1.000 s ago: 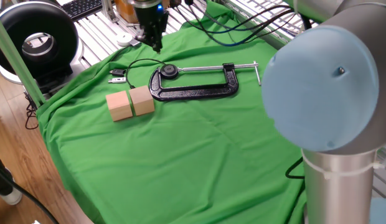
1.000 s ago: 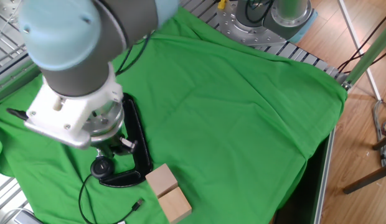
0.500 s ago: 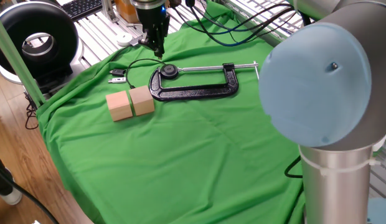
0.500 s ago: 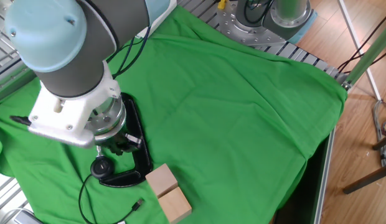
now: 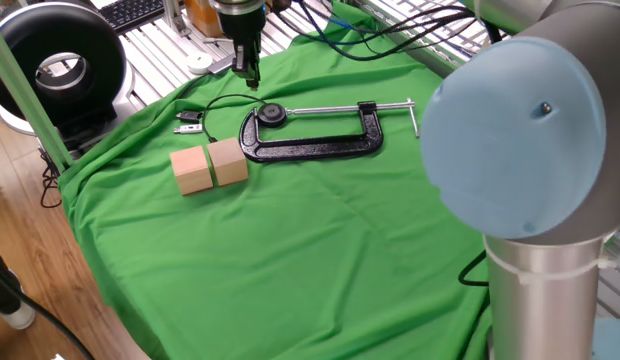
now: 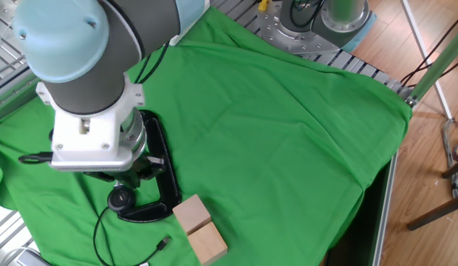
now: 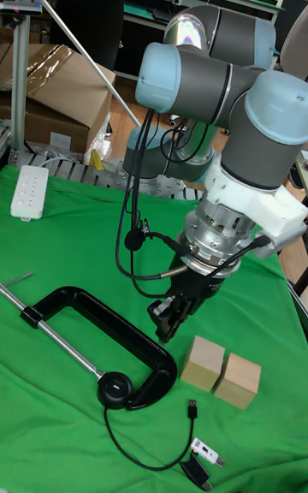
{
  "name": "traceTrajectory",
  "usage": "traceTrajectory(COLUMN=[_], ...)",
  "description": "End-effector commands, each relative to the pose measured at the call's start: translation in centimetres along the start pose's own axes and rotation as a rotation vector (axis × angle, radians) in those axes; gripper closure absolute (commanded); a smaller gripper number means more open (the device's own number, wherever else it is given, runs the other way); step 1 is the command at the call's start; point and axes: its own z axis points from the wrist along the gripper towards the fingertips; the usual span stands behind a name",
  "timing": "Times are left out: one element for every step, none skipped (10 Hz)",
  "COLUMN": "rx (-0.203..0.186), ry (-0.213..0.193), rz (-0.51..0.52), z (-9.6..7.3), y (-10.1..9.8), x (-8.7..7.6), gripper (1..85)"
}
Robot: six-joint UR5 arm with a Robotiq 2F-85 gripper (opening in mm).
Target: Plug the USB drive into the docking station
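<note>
Green cloth [image 5: 320, 250], softly creased, drapes the table. Dock [image 7: 113, 389]: round black puck trailing a thin looped cable [image 7: 137, 442], lying against the glossy black C-clamp [image 5: 310, 135] with its steel screw. Gripper [image 7: 168, 329]: dark narrow fingers drawn close together above the cloth beside the clamp; they pinch nothing. USB drive [image 7: 208, 454]: small pale stick near the cloth's edge. Two plain wooden blocks [image 5: 210, 165] sit side by side, a narrow gap between them. White power strip [image 7: 28, 192] on the far side.
</note>
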Motion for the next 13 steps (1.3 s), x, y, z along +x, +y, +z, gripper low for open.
traceTrajectory(rx=[0.047,0.054,0.051,0.042,0.056,0.048,0.014,-0.007,0.01,0.018,-0.024,-0.024,-0.01], ry=[-0.05,-0.052,-0.045,-0.05,-0.052,-0.061,-0.076,-0.041,-0.024,-0.027,-0.039,-0.019,0.022], rz=[-0.207,-0.227,-0.248,-0.274,-0.3,-0.327,-0.362,-0.379,-0.403,-0.423,-0.401,-0.335,-0.296], z=[1.2,1.7,2.3,3.1,4.0,5.2,6.4,7.2,7.6,7.7,5.9,5.4,5.4], y=[-3.1,-3.8,-4.5,-4.8,-5.6,-5.7,-5.0,-4.5,-4.5,-4.5,-2.8,-2.7,-3.2], x=[-0.2,0.0,0.7,0.9,1.3,1.5,1.3,2.1,2.0,1.8,2.0,2.6,3.6], gripper=[84.0,84.0,84.0,84.0,84.0,84.0,84.0,84.0,84.0,84.0,84.0,84.0,84.0])
